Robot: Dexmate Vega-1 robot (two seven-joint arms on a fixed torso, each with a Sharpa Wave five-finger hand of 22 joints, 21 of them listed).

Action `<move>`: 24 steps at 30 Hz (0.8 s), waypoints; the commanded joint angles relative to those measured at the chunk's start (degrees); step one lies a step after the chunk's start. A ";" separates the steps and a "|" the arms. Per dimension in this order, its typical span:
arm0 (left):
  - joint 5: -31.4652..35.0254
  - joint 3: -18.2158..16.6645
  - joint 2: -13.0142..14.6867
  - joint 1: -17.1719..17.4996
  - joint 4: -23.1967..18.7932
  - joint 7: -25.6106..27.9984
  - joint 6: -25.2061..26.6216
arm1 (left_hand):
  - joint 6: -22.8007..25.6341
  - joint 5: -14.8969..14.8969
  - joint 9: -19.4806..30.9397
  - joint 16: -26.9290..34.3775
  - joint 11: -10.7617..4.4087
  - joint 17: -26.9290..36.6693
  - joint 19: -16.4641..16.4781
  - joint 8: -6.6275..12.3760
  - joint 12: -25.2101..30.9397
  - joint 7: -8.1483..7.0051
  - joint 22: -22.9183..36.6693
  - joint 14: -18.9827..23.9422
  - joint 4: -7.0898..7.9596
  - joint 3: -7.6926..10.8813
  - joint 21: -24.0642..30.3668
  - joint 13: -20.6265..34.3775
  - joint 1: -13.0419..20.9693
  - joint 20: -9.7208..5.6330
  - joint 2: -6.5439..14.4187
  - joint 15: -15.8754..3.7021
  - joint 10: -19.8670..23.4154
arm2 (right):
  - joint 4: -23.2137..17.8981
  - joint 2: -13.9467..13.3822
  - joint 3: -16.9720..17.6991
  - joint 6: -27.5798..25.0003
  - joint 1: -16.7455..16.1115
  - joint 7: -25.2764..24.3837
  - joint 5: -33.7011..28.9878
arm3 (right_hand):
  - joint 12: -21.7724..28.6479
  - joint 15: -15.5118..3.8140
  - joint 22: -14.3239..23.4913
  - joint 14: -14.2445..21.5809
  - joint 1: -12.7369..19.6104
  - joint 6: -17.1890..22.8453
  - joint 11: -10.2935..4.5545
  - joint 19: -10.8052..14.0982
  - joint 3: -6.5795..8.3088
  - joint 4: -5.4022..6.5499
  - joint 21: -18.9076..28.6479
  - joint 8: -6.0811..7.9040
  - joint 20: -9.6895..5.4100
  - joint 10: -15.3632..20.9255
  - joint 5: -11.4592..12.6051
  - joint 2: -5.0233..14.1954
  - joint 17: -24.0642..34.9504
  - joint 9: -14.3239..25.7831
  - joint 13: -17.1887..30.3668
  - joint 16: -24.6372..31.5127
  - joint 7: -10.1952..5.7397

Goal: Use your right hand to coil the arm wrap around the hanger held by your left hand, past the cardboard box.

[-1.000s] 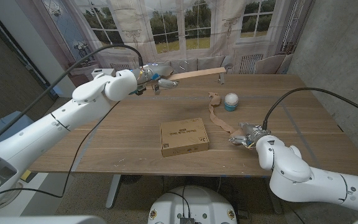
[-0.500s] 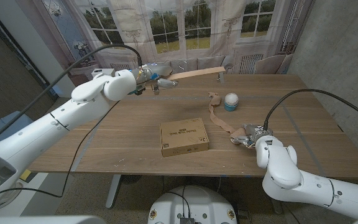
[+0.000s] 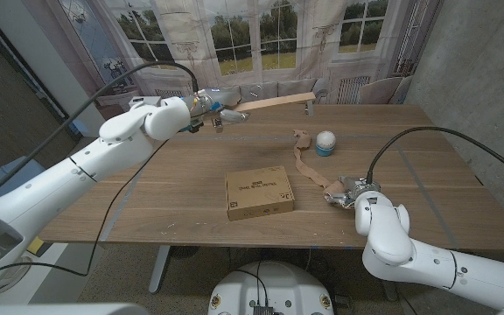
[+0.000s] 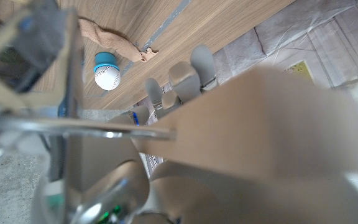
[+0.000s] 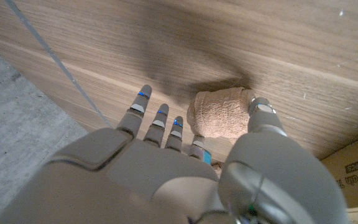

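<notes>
Right of the cardboard box [image 3: 259, 192], the right hand [image 3: 346, 192] is closing around the arm wrap's [image 3: 309, 168] rolled end on the table [image 3: 173, 184]. Beyond, the left hand [image 3: 206, 107] holds the hanger [image 3: 274, 103] aloft.

We see a matt wooden table [image 3: 191, 175] with visible grain. The cardboard box [image 3: 259, 192] near its front edge is dull brown card. The arm wrap [image 5: 219, 114] is rough tan woven cloth. The hanger [image 3: 274, 103] looks like pale smooth wood. Both arms wear glossy white plastic shells; the right hand [image 5: 185, 155] has grey, satiny fingers.

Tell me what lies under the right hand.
The rolled end of the arm wrap, with the right hand closing around it on the table. The roll's underside is hidden.
</notes>
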 commanded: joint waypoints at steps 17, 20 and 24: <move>0.77 0.29 0.15 0.67 -2.85 -1.25 2.29 | -0.60 -0.36 -0.55 0.09 0.45 -0.18 -0.54 0.78 0.36 0.22 -0.38 -0.26 0.71 1.88 1.07 0.07 -0.77 -1.76 1.20 -0.11 -0.22 | 2.00 1.41 -0.05 0.63 -6.71 -32.64 7.58 | 18.76 -10.56 8.68 35.01 27.52 39.87 -0.54 22.01 5.12 -0.72 19.65 2.89 -10.50 32.05 -3.11 9.68 22.18 0.52 7.76 25.67 5.17; 0.99 0.26 0.18 0.90 -3.48 -1.38 2.79 | -0.60 -0.41 -0.64 0.14 0.34 -0.02 -0.57 0.92 0.36 0.20 -0.62 -0.41 0.71 1.97 1.13 0.08 -0.88 -1.79 1.18 -0.15 -0.22 | 1.90 1.34 0.81 1.22 -7.69 -34.79 8.93 | 21.27 -10.81 9.30 38.49 30.74 43.57 -0.24 22.27 5.87 -0.65 21.82 3.54 -10.72 34.70 -3.48 9.67 25.37 0.89 9.26 28.36 6.32; 1.30 0.31 0.13 1.19 -4.25 -1.54 3.36 | -0.69 -0.47 -0.83 0.11 0.48 0.01 -0.67 1.07 0.43 0.19 -0.64 -0.56 0.73 2.13 1.45 0.07 -1.07 -1.77 1.21 -0.15 0.00 | 2.05 1.50 3.87 3.38 -10.73 -39.67 11.26 | 23.52 -10.74 9.80 40.70 32.47 45.56 -0.70 22.47 6.26 -0.23 23.62 3.77 -11.33 37.24 -3.60 9.72 27.42 1.15 10.63 29.65 7.38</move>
